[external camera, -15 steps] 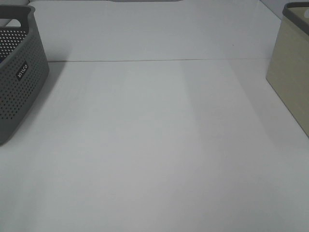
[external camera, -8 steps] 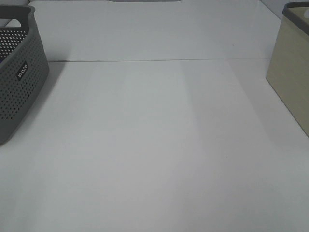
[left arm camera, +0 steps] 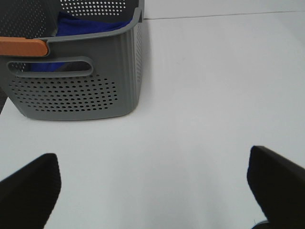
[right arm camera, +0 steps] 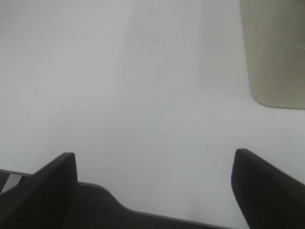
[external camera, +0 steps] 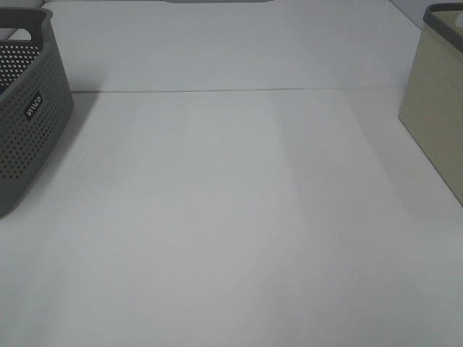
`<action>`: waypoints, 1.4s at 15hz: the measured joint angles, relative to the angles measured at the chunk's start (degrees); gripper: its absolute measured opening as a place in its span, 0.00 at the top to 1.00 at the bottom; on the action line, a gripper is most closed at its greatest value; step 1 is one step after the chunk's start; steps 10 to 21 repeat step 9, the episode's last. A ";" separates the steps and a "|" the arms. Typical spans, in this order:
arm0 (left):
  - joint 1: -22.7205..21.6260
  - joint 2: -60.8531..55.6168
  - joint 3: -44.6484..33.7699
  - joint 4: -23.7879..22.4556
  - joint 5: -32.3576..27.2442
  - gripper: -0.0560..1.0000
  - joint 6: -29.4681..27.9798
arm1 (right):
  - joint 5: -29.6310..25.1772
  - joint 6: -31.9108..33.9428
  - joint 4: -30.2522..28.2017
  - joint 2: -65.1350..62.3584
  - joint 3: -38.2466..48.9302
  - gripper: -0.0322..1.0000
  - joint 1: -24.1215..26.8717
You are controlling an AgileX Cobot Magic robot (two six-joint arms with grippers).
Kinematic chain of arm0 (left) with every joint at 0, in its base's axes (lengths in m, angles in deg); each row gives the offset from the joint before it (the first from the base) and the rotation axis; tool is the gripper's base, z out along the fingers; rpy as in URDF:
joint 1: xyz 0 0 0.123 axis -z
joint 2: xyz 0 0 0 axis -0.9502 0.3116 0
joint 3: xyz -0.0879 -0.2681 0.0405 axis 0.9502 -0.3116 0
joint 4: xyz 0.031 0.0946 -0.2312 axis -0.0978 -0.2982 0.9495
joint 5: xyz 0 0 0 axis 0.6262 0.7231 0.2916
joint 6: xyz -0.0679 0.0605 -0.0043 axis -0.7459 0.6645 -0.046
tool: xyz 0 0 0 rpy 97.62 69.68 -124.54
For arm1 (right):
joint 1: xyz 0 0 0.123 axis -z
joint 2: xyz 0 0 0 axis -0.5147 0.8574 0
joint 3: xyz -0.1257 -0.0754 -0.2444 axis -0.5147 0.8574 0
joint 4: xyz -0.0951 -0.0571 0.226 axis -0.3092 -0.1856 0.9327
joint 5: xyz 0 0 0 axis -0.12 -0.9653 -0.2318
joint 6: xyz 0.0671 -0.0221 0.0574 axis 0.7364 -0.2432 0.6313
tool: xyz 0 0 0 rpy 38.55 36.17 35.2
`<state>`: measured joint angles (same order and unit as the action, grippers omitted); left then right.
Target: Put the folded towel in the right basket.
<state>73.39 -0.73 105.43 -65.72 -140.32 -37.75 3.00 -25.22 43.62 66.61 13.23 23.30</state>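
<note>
Folded towel (left arm camera: 90, 25): blue cloth, inside grey perforated basket (left arm camera: 76, 90) at far left of tabletop (external camera: 231, 217). Judged soft, light, limp; pinch a folded edge. Beige right basket (external camera: 438, 123) far right. Left gripper (left arm camera: 152, 191) and right gripper (right arm camera: 152, 191) both spread wide, empty.

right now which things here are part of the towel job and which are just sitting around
Part of the job:
- blue towel, lying in the grey basket
- beige basket on the right, where it goes
- left gripper and right gripper, both open and holding nothing

Just sitting around:
- orange piece at the grey basket's rim
- white table
</note>
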 joint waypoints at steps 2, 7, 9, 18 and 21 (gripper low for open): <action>0.00 0.00 0.00 0.00 0.00 0.01 0.00 | 0.00 0.00 0.00 0.00 0.00 0.14 0.00; 0.00 0.00 0.00 0.00 0.00 0.01 0.00 | 0.00 0.00 0.06 0.00 0.00 0.15 0.00; 0.00 0.00 0.00 0.00 0.00 0.01 0.00 | 0.00 0.00 0.11 0.00 0.00 0.15 0.00; 0.00 0.00 0.00 0.00 0.00 0.01 0.00 | 0.00 0.00 0.11 0.00 0.00 0.15 0.00; 0.00 0.00 0.00 0.00 0.00 0.01 0.00 | 0.00 0.00 0.11 0.00 0.00 0.15 0.00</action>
